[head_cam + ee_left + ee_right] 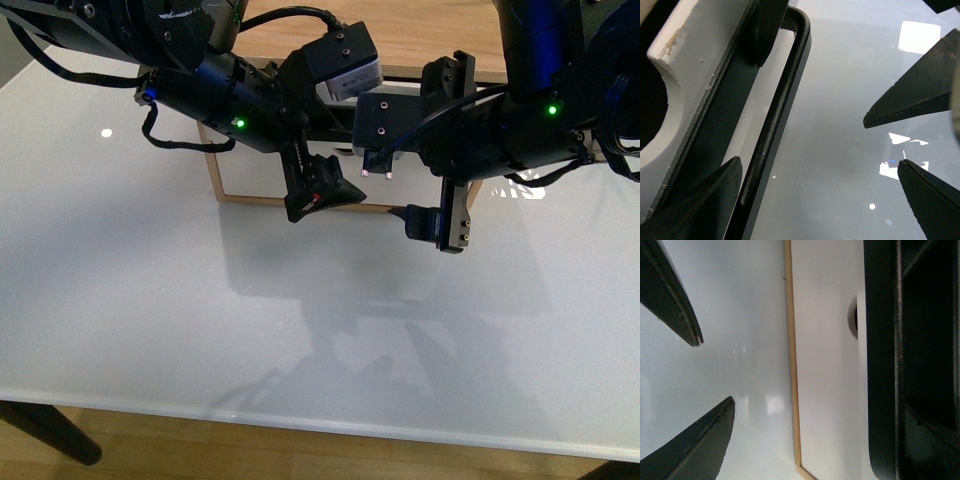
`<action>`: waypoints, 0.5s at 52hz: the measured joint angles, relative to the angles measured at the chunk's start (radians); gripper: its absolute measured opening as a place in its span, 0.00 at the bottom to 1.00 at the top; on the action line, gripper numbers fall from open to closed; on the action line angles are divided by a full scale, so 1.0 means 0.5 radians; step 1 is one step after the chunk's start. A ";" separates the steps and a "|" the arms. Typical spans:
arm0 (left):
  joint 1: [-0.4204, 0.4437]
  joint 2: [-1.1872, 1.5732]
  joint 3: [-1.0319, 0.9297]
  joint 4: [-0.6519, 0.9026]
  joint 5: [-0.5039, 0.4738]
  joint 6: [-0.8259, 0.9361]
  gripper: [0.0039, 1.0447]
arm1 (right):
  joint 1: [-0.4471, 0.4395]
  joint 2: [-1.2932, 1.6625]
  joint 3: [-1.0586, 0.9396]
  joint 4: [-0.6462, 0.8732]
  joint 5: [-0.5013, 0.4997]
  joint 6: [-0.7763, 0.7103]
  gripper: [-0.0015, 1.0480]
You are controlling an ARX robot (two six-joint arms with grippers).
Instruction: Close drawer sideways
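Well, both arms are crowded low over the far middle of the white desk (150, 320), right up against the drawer (250, 175). Its white front panel faces the robot and sits inside a pale wooden frame (214, 170), mostly hidden behind the arms.

The left gripper (325, 195) hangs just in front of the panel's lower edge. Its wrist camera is very close to the long black bar handle (775, 115), with the half-round notch (652, 105) showing at the panel's edge. Dark pointed fingers show on both sides of that picture with wide gaps between them, so the jaws stand apart. I cannot tell whether anything touches the bar.

The right gripper (715, 370) is further right, near the panel's right end. Its jaws are spread too, with bare desk, the panel's wooden edge, its white face and part of the black bar showing between them.
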 joint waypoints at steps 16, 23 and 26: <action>0.003 0.084 0.143 0.002 -0.040 -0.105 0.92 | -0.023 0.098 0.137 -0.004 0.021 0.002 0.91; 0.003 0.085 0.148 -0.001 -0.030 -0.101 0.92 | -0.024 0.100 0.142 -0.015 0.016 0.011 0.91; 0.003 0.085 0.147 0.000 -0.029 -0.099 0.92 | -0.025 0.100 0.142 -0.014 0.016 0.013 0.91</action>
